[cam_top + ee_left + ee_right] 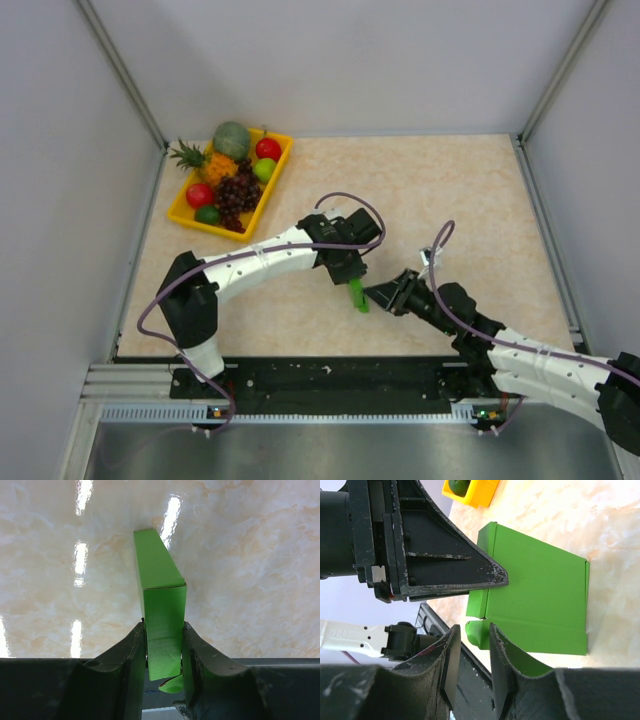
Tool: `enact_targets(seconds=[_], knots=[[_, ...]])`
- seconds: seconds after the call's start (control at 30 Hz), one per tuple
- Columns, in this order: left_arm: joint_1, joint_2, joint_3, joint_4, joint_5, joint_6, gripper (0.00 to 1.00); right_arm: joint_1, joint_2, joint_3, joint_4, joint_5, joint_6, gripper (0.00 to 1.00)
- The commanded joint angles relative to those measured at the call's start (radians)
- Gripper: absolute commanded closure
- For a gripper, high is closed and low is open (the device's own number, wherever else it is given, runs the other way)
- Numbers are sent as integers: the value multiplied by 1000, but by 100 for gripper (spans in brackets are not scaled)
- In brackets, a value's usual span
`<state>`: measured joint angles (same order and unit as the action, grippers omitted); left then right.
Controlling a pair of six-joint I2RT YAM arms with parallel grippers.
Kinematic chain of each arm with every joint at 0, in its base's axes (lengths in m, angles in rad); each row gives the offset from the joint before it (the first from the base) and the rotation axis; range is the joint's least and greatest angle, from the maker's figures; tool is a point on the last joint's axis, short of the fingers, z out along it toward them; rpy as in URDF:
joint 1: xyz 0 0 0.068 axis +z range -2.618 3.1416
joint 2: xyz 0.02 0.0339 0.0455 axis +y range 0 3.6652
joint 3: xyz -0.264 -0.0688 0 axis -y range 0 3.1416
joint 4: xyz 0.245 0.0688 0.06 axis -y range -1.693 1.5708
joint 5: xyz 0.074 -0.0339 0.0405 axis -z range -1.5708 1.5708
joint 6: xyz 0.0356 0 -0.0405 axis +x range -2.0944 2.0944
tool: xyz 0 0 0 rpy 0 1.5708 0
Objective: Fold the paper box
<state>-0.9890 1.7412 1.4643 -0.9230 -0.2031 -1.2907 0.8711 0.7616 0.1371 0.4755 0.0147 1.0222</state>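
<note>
1. Black fingers of the left gripper (164, 630) are clamped on the bright green, folded thin-card paper box (159, 587), one finger against each broad face.
2. Past those fingertips the box juts out as a flat rectangular sleeve toward the glossy, marbled beige tabletop (250, 555). Whether its far end touches the surface cannot be told. At the held end, a small rounded green tab (476, 632) curls out.
3. On the right wrist view, the right gripper (473, 627) has its jaws a narrow gap apart with nothing between them. Its tips sit just beside that tab.
4. From above, the box hangs near the table's middle, slightly toward 6 o'clock. The left gripper is at the box's 11 o'clock and the right gripper at its 3 o'clock.
5. Behind the grippers, the white left arm (265, 262) reaches in from 8 o'clock, and the white right arm (540, 365) from 4 o'clock.
6. Well apart, at the table's 10 o'clock corner, stands a yellow rectangular tray (178, 207) of mixed fruit.
</note>
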Motion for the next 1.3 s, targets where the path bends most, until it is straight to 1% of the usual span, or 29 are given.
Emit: enact_targets(seconds=[0.0, 0.2, 0.33, 0.37, 0.5, 0.6, 0.67, 0.9, 1.07, 1.27], knots=[[-19, 29, -41, -28, 14, -42, 100, 14, 4, -2, 25, -12, -28, 71], [-20, 32, -41, -30, 19, -39, 100, 12, 19, -8, 21, -33, -34, 72], [-20, 26, -41, -30, 19, -42, 100, 26, 21, -1, 2, -19, -42, 74], [-20, 26, -39, -30, 19, -42, 100, 32, 22, 2, 2, 7, -42, 74], [-20, 27, -32, -36, 18, -39, 100, 46, 34, 33, -23, 24, -63, 73], [-20, 34, -24, -40, 18, -32, 100, 48, 47, 55, -58, 25, -88, 69], [-22, 34, -18, -42, 16, -27, 100, 48, 47, 61, -63, 28, -94, 69], [-25, 37, -16, -42, 19, -27, 100, 49, 36, 53, -35, 31, -85, 71], [-27, 21, -48, -10, 33, -42, 100, 48, 5, 1, 23, 50, -31, 71], [-28, 12, -73, 9, 56, -56, 100, 49, -1, -1, 25, 53, -20, 71]])
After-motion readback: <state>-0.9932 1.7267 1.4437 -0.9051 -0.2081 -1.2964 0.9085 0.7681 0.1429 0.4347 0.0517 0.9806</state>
